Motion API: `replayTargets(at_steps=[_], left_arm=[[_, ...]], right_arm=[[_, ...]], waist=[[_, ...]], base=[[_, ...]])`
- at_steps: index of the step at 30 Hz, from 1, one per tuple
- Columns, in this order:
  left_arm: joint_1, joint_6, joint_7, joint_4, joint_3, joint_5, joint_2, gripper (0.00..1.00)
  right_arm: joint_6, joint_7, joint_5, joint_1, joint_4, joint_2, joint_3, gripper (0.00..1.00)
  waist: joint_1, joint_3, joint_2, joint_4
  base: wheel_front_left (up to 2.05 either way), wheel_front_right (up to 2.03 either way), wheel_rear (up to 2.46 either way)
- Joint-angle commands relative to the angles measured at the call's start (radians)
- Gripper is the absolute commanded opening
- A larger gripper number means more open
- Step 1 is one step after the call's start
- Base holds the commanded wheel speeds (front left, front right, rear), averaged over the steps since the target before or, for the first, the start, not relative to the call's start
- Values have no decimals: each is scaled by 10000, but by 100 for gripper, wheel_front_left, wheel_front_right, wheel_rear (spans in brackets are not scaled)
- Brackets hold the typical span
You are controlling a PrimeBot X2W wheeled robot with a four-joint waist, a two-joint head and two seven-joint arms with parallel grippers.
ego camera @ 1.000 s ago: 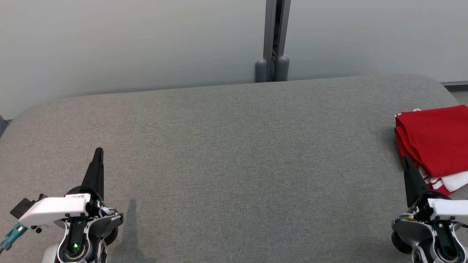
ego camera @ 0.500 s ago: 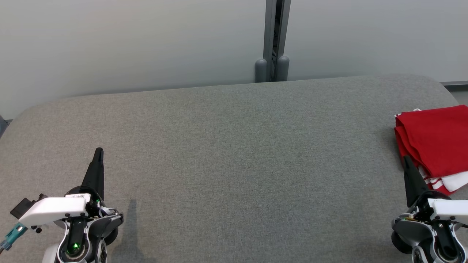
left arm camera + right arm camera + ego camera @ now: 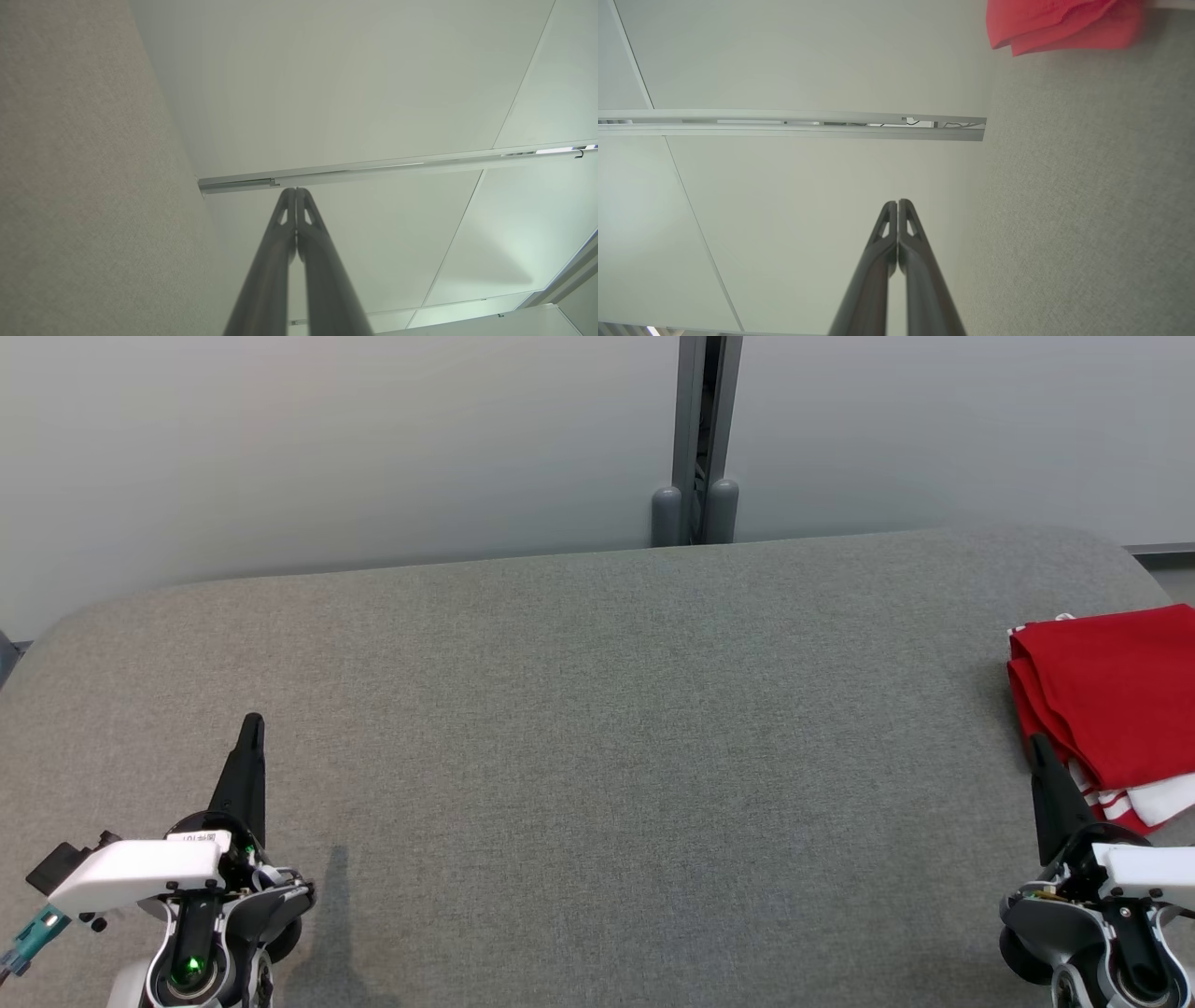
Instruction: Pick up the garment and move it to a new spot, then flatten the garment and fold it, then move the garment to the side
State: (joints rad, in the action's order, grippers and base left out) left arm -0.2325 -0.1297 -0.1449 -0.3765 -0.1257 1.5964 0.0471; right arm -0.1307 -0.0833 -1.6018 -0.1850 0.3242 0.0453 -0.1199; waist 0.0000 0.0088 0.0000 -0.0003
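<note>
Red and folded, the garment (image 3: 1116, 700) lies at the table's (image 3: 597, 756) right edge; moving it aside looks done. Left gripper (image 3: 251, 723) and right gripper (image 3: 1034, 745) sit empty, fingers pressed together, so probably nothing more is needed than keeping clear.

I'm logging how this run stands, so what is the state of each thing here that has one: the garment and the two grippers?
Red garment with white striped trim: folded, lying flat at the right end of the grey fabric-covered table, partly cut off by the picture's edge.
Left gripper: shut, empty, above the table's near left.
Right gripper: shut, empty, apart from the garment.
</note>
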Motion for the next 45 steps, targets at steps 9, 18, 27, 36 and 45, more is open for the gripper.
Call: replayTargets(at_steps=[9,18,27,36,45], left_arm=[[-140,-41,-16,3,-36,18,59,0],[-140,-41,-16,3,-36,18,59,0],[-140,-41,-16,3,-35,18,59,0],[-140,-41,-15,4,-35,18,59,0],[-140,-41,-15,4,-35,18,59,0]], right_arm=[[0,-65,-46,-62,-3,92,-15,0],[0,-63,-46,-62,-3,92,-16,0],[0,-64,-46,-62,-3,92,-13,0],[0,-63,-47,-62,-3,92,-14,0],[0,-64,-47,-61,-3,92,-13,0]], waist=[[0,0,0,0],[0,0,0,0],[0,0,0,0],[0,0,0,0],[0,0,0,0]], base=[[0,0,0],[0,0,0],[0,0,0],[0,0,0],[0,0,0]])
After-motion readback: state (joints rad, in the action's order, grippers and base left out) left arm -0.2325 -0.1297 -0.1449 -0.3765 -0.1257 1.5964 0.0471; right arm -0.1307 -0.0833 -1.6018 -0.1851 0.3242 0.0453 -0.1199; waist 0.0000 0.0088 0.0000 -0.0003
